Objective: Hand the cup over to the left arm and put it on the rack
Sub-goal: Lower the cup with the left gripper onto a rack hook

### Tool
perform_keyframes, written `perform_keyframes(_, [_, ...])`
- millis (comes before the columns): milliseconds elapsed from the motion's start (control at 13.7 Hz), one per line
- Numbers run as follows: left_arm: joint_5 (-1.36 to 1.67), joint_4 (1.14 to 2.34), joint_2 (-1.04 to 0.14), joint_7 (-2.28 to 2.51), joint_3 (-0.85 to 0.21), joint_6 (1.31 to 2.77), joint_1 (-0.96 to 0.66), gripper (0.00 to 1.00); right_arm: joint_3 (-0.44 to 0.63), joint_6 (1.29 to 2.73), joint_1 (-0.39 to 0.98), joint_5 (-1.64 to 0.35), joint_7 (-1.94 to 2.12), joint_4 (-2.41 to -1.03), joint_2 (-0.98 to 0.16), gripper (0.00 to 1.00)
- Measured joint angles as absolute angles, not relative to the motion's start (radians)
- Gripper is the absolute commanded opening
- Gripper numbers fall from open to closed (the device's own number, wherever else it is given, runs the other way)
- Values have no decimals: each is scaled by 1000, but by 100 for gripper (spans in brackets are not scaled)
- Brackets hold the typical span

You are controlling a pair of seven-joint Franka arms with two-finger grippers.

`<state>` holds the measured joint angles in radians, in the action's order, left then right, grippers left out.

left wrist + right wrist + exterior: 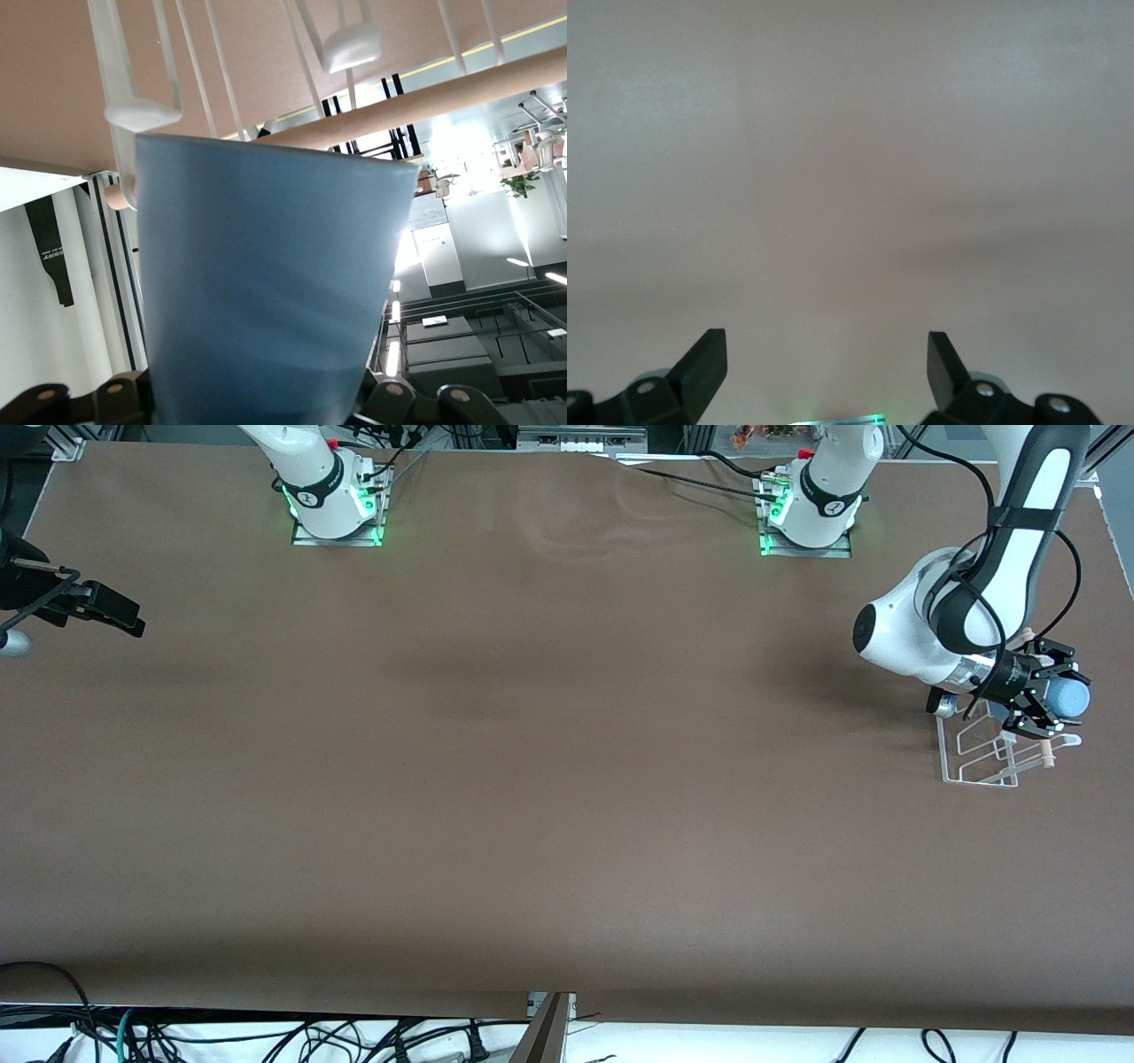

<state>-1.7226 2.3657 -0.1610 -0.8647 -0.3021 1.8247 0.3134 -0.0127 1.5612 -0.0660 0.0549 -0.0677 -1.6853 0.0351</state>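
Brown table: left hand grips cup over rack.

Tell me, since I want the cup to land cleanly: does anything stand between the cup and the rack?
Nothing visible does. The left claw is shut on the cup directly over the rack, whose white hooks and wooden dowel lie just past the cup's end. The right claw waits open at the right arm's end of the table.

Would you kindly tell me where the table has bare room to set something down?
Nearly all the brown table lies bare, from the right gripper waiting at its end to the white wire rack. It is crowded only there, where the left gripper holds the light blue plastic cup over the rack.
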Motion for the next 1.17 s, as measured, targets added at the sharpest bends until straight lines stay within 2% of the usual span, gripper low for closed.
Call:
perform_keyframes(585, [-1764, 2367, -195, -803, -297, 1855, 345, 0, 37, 1562, -36, 54, -65, -1686, 28, 100])
perform_keyframes(1169, [-1789, 2374, -220, -765, -293, 1855, 345, 0, 41, 1553, -25, 53, -65, -1671, 14, 100])
